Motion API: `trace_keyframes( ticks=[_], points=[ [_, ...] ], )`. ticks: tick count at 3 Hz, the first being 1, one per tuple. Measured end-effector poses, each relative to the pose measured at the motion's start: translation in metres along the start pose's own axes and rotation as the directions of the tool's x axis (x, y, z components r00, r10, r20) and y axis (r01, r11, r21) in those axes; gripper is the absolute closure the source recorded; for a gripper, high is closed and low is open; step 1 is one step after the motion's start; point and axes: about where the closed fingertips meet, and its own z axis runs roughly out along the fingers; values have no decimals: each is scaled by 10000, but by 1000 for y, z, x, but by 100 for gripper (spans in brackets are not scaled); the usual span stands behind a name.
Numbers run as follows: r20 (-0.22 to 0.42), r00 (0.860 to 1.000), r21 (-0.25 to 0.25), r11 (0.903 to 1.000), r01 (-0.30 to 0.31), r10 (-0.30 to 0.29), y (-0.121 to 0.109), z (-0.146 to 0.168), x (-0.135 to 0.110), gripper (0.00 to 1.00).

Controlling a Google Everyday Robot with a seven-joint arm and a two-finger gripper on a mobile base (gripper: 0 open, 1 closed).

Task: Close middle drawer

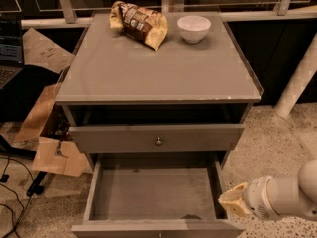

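The middle drawer point(153, 192) is a grey, wide, shallow box pulled far out of the grey cabinet point(158, 68). It is empty, and its front panel point(158, 229) lies at the bottom edge of the view, with its knob out of view. Above it the top drawer point(114, 138), with a round metal knob point(158, 142), sticks out slightly. My gripper point(233, 202), tan-tipped on a white arm point(287, 197), is at the lower right, just outside the open drawer's right side wall near its front corner.
A snack bag point(138, 23) and a white bowl point(193, 28) sit at the back of the cabinet top. Cardboard pieces point(44, 133) and cables point(10, 192) lie on the floor at the left. A white post point(299, 83) stands at the right.
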Motion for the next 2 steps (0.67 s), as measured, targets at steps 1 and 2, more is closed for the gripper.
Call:
trace_keyframes(
  ticks=[1,2],
  points=[
    [-498,9972,-277,9980,-576,562,-2,28,27,100],
    [-1066,9881,-503,9919,-1167,1109,-4,50,56,100]
  ],
)
